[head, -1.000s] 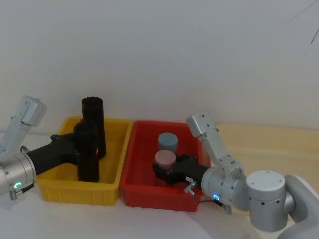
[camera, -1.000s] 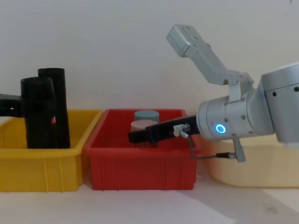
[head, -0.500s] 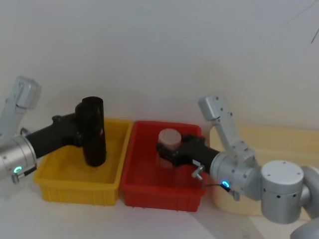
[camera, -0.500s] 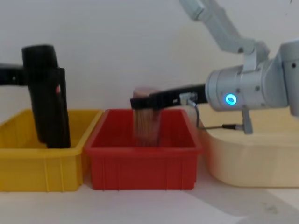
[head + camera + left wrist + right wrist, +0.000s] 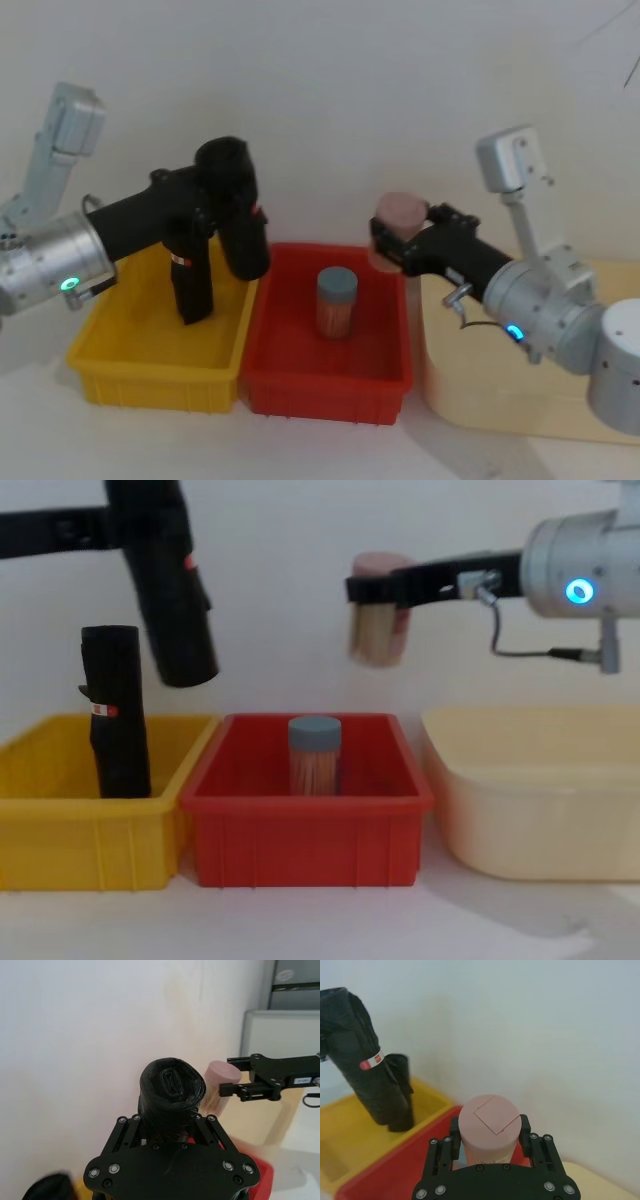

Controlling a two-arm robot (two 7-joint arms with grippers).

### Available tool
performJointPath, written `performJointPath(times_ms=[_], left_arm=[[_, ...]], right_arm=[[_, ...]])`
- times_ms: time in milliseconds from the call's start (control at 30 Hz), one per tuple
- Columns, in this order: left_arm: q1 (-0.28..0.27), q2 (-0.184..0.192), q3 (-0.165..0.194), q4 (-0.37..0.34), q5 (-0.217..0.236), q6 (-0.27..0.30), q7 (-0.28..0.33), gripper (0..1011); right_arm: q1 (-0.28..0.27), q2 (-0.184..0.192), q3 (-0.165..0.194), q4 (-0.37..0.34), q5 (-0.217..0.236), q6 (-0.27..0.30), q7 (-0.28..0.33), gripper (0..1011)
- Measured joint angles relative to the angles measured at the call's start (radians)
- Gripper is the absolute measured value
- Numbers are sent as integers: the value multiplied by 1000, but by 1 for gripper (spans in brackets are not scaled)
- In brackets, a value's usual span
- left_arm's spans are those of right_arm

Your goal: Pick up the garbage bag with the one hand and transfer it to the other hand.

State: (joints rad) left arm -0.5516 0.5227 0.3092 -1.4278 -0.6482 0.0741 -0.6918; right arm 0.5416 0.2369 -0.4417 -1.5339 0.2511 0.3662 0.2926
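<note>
Since a second ago both arms have been rising. Your left tool (image 5: 203, 203) is now holding the garbage bag (image 5: 245, 240) in the air over the yellow bin (image 5: 150, 385)'s right edge, clamping it near the upper end. The bag's long axis is tilting, lower end leaning toward the right tool (image 5: 397, 238), well apart across the red bin (image 5: 330, 395). That tool is gripping the pink-lidded jar (image 5: 400, 212), so you're likely needing it freed before any handover.

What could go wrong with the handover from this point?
1. The right gripper is shut on the pink-lidded jar, so it probably cannot take the garbage bag; trying might drop either.
2. The left gripper holds the bag tilted, above where the yellow bin meets the red bin; a slip could land it on the rims.
</note>
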Motion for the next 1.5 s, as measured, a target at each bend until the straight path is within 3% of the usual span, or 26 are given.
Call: performJointPath(times_ms=[133, 333, 367, 567, 767, 833, 867, 967, 1200, 1500], left_arm=[[-53, -33, 31, 44, -1, -9, -37, 371], [-186, -135, 105, 218, 12, -46, -111, 371], [-186, -135, 105, 218, 12, -46, -111, 371], [-336, -260, 172, 480, 39, -118, -179, 371], [-433, -349, 199, 671, 47, -180, -231, 371], [-494, -404, 211, 801, 43, -222, -267, 371], [-494, -404, 211, 801, 43, -222, -267, 371], [-564, -467, 224, 949, 28, -277, -314, 371], [-647, -539, 240, 1125, 11, -337, -366, 371], [-701, -587, 251, 1240, 0, -377, -400, 371]], right_arm=[[-18, 19, 29, -46, -11, 3, -28, 663], [-49, 47, 79, -106, -32, 18, -79, 663], [-49, 47, 79, -106, -32, 18, -79, 663], [-79, 71, 127, -145, -55, 41, -132, 663], [-101, 87, 165, -161, -72, 60, -171, 663], [-113, 95, 187, -163, -81, 72, -192, 663], [-113, 95, 187, -163, -81, 72, -192, 663], [-125, 104, 213, -161, -90, 92, -215, 663], [-141, 117, 252, -140, -94, 127, -237, 665], [-154, 127, 287, -112, -98, 157, -252, 912]])
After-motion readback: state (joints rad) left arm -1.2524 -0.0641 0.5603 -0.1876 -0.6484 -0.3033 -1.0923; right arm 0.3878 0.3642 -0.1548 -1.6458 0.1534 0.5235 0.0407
